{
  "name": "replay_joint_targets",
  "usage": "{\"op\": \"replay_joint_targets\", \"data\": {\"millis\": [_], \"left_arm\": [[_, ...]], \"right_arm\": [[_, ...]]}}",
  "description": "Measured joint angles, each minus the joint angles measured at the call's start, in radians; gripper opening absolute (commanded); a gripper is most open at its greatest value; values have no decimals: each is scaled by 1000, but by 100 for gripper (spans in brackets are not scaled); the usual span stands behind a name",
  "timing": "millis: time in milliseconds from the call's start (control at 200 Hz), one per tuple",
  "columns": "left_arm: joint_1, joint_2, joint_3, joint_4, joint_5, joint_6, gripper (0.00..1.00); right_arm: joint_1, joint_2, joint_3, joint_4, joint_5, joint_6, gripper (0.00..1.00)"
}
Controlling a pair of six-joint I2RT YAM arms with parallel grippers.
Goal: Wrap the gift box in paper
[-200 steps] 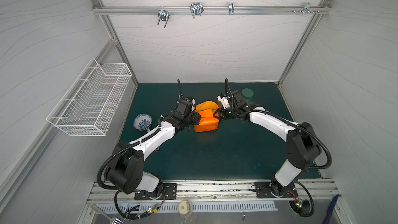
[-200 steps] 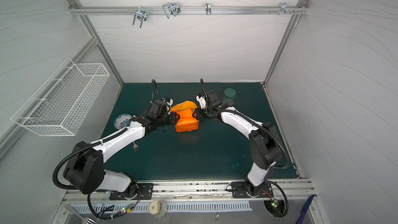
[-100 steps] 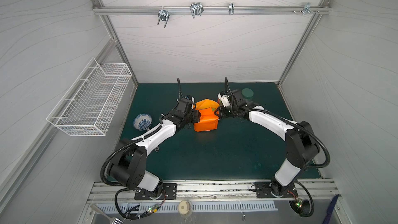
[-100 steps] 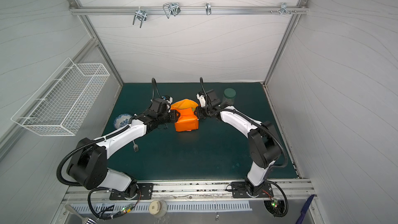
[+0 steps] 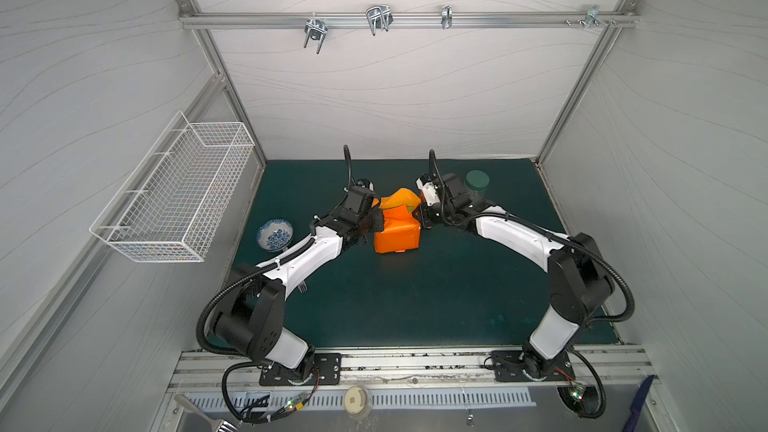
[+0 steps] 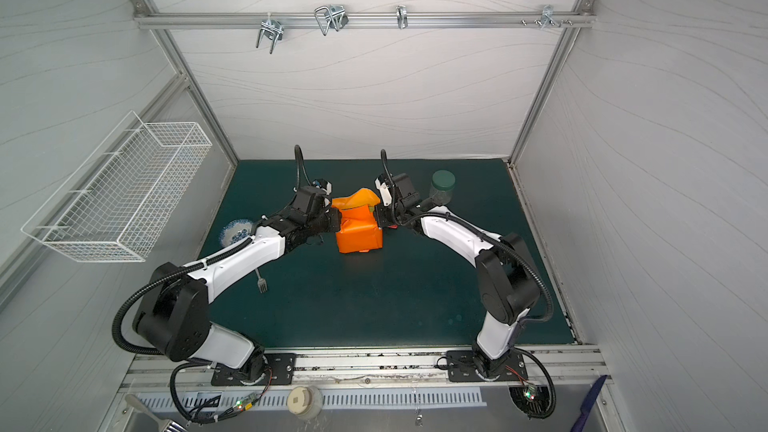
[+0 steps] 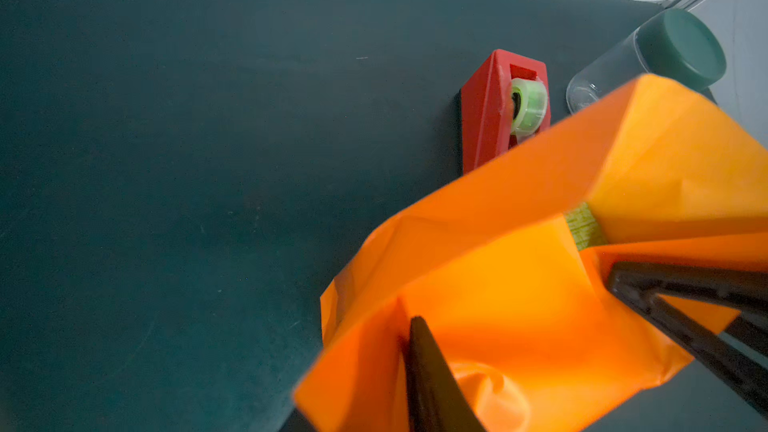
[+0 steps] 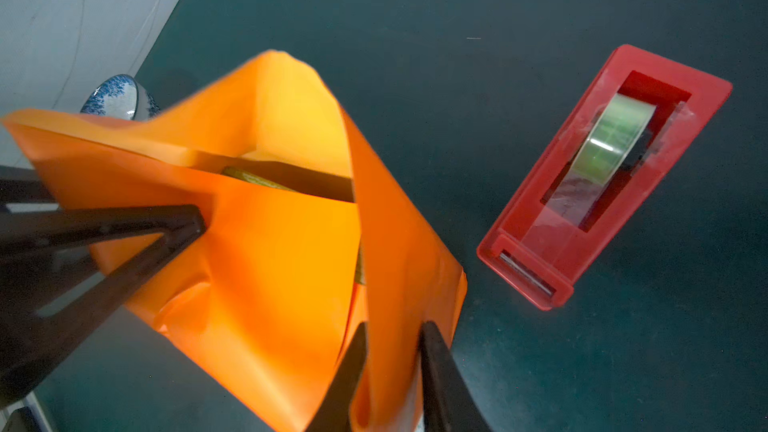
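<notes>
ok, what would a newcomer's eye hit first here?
The bright orange paper, centre of the mat, half wrapped with its back flap standing open, the left claw and right claw at its two sides. A sliver of green box shows through a gap, and a red tape dispenser sits by the jar.

Paper (image 5: 395, 234) bright orange outside, yellower inside; gift box (image 7: 584, 228) sliver olive-green, fine-textured. Tape dispenser (image 8: 602, 184) red w/ pale-green clear roll; jar (image 5: 477, 184) by tabletop (image 5: 415, 305) back-right corner clear w/ dark-green lid. Bowl (image 5: 275, 234) near left edge white w/ blue pattern; tabletop dark teal, wire basket (image 5: 174, 197) white.
</notes>
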State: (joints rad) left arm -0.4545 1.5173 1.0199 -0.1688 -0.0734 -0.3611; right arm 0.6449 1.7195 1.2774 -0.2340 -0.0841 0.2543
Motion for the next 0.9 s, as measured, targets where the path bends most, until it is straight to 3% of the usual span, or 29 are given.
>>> {"op": "replay_joint_targets", "data": {"millis": [125, 410, 535, 735, 820, 900], "left_arm": [[0, 24, 11, 23, -20, 6, 8], [0, 29, 12, 32, -38, 9, 11], [0, 29, 12, 32, -39, 5, 18], [1, 29, 12, 26, -44, -26, 39], [1, 27, 12, 22, -50, -40, 41], [1, 22, 12, 18, -56, -45, 34]], "right_arm": [[2, 2, 1, 2, 7, -1, 26], [4, 2, 3, 2, 41, -9, 36], [11, 3, 9, 4, 56, -8, 29], [28, 23, 19, 34, 120, -18, 17], [34, 23, 11, 50, 140, -19, 14], [36, 23, 6, 65, 154, -19, 12]]}}
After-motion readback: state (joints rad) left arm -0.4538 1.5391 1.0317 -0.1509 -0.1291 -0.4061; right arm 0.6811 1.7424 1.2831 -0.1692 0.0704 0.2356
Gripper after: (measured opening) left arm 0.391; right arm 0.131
